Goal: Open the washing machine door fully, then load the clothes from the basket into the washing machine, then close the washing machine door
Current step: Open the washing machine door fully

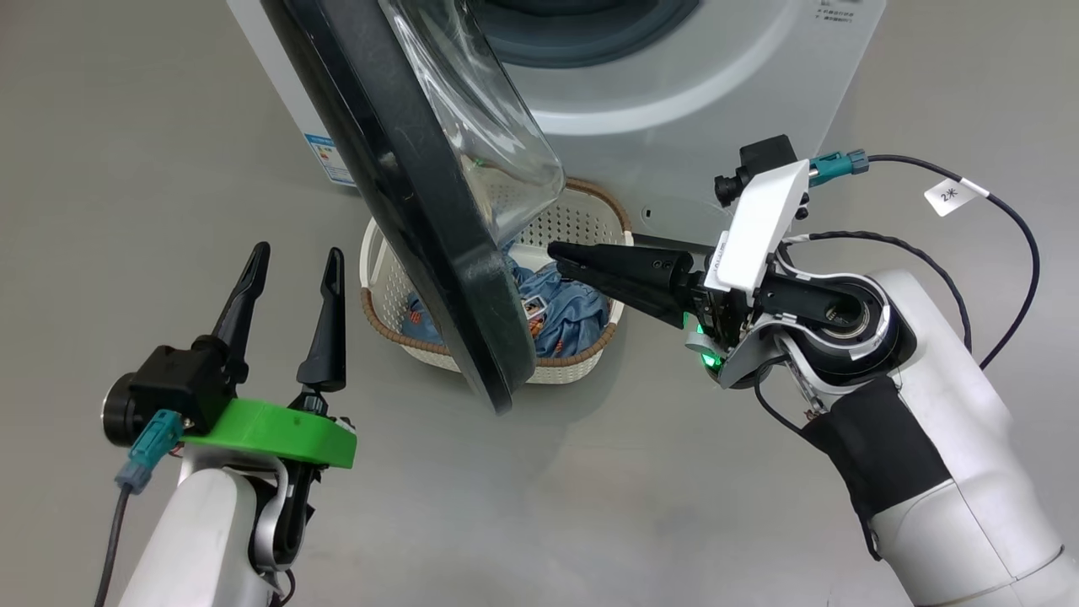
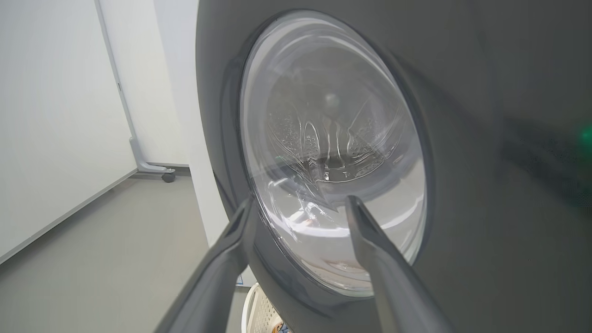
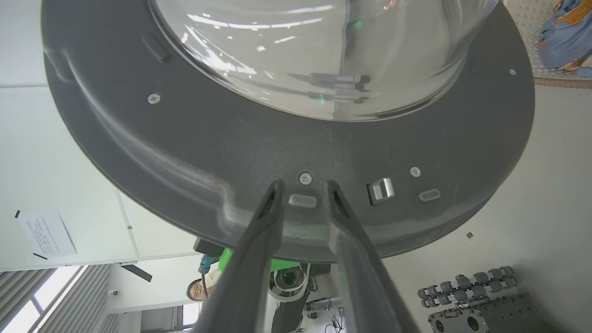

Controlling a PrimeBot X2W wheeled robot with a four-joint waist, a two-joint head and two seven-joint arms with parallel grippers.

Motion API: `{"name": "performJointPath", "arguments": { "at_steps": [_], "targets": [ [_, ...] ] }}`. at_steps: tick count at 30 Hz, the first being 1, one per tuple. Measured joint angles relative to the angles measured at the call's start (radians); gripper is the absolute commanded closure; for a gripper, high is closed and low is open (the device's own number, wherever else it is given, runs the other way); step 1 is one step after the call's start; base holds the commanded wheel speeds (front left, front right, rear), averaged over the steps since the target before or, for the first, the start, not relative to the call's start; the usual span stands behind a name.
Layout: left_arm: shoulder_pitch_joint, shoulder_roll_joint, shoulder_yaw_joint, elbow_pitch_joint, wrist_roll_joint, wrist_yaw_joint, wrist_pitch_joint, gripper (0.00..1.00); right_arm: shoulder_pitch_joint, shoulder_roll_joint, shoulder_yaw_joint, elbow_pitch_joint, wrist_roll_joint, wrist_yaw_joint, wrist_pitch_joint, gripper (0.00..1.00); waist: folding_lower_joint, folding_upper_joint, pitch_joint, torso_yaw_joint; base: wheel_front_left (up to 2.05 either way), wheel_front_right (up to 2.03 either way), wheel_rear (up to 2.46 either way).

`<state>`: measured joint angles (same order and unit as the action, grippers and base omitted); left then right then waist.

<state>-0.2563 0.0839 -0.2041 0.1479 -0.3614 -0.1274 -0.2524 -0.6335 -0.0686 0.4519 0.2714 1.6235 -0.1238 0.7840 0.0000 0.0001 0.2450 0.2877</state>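
right pincer (image 1: 560, 253) is seen at centre right of the head view, its dark fingers pointed toward frame left at the inner face of the door (image 1: 396, 169); nothing is held. the door is seen edge-on, its long line running from upper left to lower centre, half open before the washing machine (image 1: 674, 84). the basket (image 1: 582, 219) with the clothes (image 1: 573, 312) is set behind it. left pincer (image 1: 298, 253), at lower left, is spread wide and empty, apart from the door's outer face.

in the left wrist view the spread fingers of the left pincer (image 2: 299, 201) are aimed at the outer glass (image 2: 333, 115).

in the right wrist view the right pincer (image 3: 304, 185) is shown slightly parted, tips just beside the inner rim near the latch (image 3: 380, 190). the door is judged to need pushing further toward the left of the head view, and the right pincer is the better placed.
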Motion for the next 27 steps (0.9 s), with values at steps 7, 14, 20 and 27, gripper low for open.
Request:
{"name": "performJointPath", "arguments": {
  "at_steps": [7,14,20,27],
  "targets": [
    [0.039,0.018,0.030,-0.001,0.000,0.000,0.000,0.00,0.012,0.002,-0.019,-0.007,-0.017,0.030,-0.068,0.00,0.0000,0.0000,-0.036,-0.030,0.00,0.00,0.00],
    [0.052,0.027,0.039,-0.008,0.000,0.000,0.000,0.00,0.019,-0.007,-0.028,-0.031,-0.091,0.078,-0.150,0.00,0.0000,-0.0001,-0.058,-0.070,0.00,0.00,0.00],
    [0.055,0.028,0.046,-0.026,0.000,0.000,0.000,0.00,0.026,-0.063,-0.031,-0.051,-0.228,0.124,-0.264,0.00,0.0000,0.0000,-0.071,-0.101,0.00,0.00,0.00],
    [0.061,0.028,0.040,-0.029,0.000,0.000,0.000,0.00,0.030,-0.144,-0.040,-0.077,-0.404,0.178,-0.407,0.00,0.0000,0.0000,-0.078,-0.120,0.00,0.00,0.00]
  ]
}}
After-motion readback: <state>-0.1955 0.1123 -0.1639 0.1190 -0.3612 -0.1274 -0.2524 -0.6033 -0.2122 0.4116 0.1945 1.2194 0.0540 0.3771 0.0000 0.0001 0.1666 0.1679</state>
